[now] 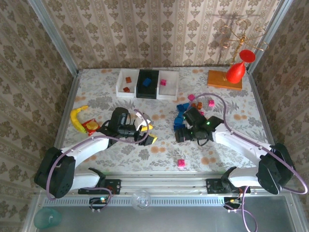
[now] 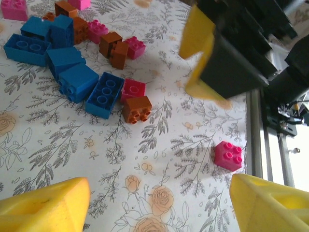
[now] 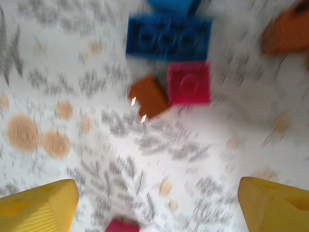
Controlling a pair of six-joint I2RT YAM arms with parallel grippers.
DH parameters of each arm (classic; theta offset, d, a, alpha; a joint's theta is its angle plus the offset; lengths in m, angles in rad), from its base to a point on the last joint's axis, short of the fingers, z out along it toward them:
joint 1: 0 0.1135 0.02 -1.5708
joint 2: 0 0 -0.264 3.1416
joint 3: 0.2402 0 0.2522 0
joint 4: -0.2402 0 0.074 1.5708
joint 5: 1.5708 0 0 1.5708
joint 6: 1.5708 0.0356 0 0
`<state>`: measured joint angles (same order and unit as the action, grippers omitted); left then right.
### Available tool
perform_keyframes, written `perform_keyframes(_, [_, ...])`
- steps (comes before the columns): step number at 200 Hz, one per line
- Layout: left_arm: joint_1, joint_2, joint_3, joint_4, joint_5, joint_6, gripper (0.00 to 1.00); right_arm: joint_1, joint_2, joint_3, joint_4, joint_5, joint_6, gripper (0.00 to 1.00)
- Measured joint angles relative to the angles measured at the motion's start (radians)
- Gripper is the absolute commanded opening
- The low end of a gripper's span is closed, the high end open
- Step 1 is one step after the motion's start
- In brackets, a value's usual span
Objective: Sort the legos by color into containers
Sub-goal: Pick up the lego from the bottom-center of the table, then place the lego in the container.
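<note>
Closest in, along the bottom edge of the overhead view, the left arm (image 1: 79, 147) and the right arm (image 1: 244, 145) rise from their mounts and reach up the frame over the flowered tabletop (image 1: 96, 159). Just past the rail, a lone pink brick (image 1: 181, 163) lies by itself, a little right of centre.

Further up, the left gripper (image 1: 149, 134) sits left of centre. Its yellow fingers (image 2: 43, 208) are spread wide with nothing between them. The right gripper (image 1: 179, 131) faces it from just right of centre. Its fingers (image 3: 38, 208) also stand wide apart and hold nothing, though that wrist view is blurred. In the upper part of that view a brown brick (image 3: 148, 96) touches a pink one (image 3: 189, 83), with a long blue brick (image 3: 168, 36) just above them.

The loose legos (image 1: 182, 116) are heaped at the right gripper's tip, mostly blue, with a few pink ones scattered toward the upper right. A yellow banana toy (image 1: 77, 117) lies well apart at the left edge.

Beyond all that, at upper centre, the containers (image 1: 147, 95) stand joined in a row. The left white bin (image 1: 126, 95) holds two brown bricks, the black bin a blue one, and the right white bin (image 1: 168, 96) a pink one. Farthest off, at upper right, an orange base (image 1: 219, 79) carries a red bulb (image 1: 235, 72) against the wallpaper.
</note>
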<state>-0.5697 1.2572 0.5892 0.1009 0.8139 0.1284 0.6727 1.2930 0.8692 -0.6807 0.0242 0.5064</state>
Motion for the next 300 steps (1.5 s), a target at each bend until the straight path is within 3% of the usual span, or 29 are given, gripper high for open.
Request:
perform_keyframes(43, [0.001, 0.003, 0.0, -0.02, -0.002, 0.045, 0.77, 0.2, 0.02, -0.053, -0.036, 0.005, 0.205, 0.86])
perform_keyframes(81, [0.001, 0.0, -0.001, -0.019, -0.002, 0.06, 0.78, 0.298, 0.102, -0.072, -0.018, 0.006, 0.335, 0.75])
perform_keyframes(135, [0.001, -0.035, -0.029, -0.018, -0.002, 0.072, 0.78, 0.341, 0.185, -0.108, 0.046, 0.006, 0.417, 0.6])
perform_keyframes(178, [0.001, -0.07, -0.046, 0.004, -0.006, 0.075, 0.78, 0.353, 0.2, -0.111, 0.037, 0.037, 0.436, 0.37])
perform_keyframes(203, [0.001, -0.08, -0.05, 0.012, -0.021, 0.075, 0.78, 0.354, 0.185, -0.104, 0.046, 0.048, 0.427, 0.31])
perform_keyframes(227, [0.001, -0.092, -0.055, 0.027, -0.086, 0.061, 0.79, 0.313, 0.144, -0.06, 0.056, 0.058, 0.374, 0.3])
perform_keyframes(263, [0.029, -0.097, -0.063, 0.1, -0.274, -0.057, 0.81, 0.108, 0.092, 0.052, 0.156, 0.068, 0.263, 0.3])
perform_keyframes(300, [0.055, -0.087, -0.064, 0.187, -0.411, -0.197, 0.81, -0.06, 0.248, 0.255, 0.34, 0.09, 0.165, 0.29])
